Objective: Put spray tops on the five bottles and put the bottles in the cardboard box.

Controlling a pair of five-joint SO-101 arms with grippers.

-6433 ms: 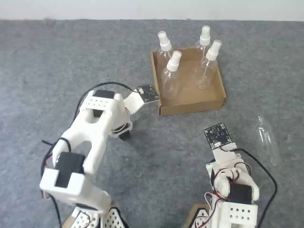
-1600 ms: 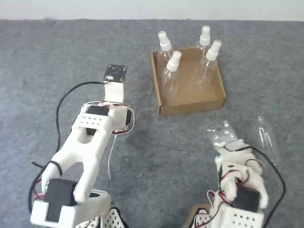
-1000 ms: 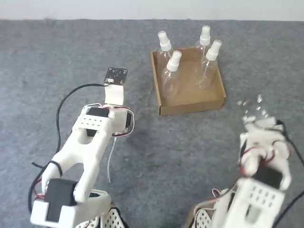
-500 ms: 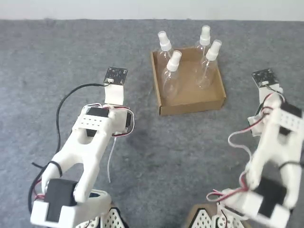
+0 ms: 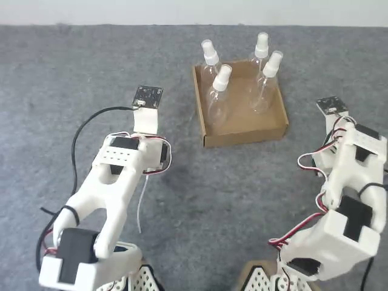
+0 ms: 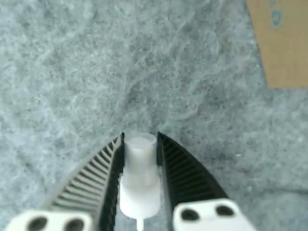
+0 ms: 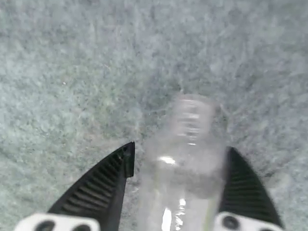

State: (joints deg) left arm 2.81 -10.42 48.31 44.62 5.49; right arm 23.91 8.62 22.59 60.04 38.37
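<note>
1. spray top (image 6: 139,179) – a white one – sits pinched between the two black ribbed fingers of the left gripper (image 6: 140,139). the gripper is closed tight on it, and the cap end points out past the fingertips over the grey carpet (image 6: 72,72).
2. in the high view the left arm (image 5: 115,182) reaches up the near-left part of the carpet. a thin white dip tube (image 5: 140,206) hangs beside it, running back towards the near edge.
3. the right gripper (image 7: 179,147) is spread wide and straddles a clear bottle (image 7: 185,168) with a bare threaded neck that points away from the wrist. one finger sits right against the bottle's side, while a sliver of carpet shows between the other finger and the plastic.
4. in the high view the right arm (image 5: 348,188) stands at the right edge of the carpet, nearer than the box and off to its right.
5. the cardboard box (image 5: 242,134) sits farther back, beyond both arms. a corner of it also shows in the left wrist view, well apart from the held spray top.
6. four capped bottles (image 5: 218,100) stand inside the box – two in front, two behind – each with a white sprayer on its neck.
</note>
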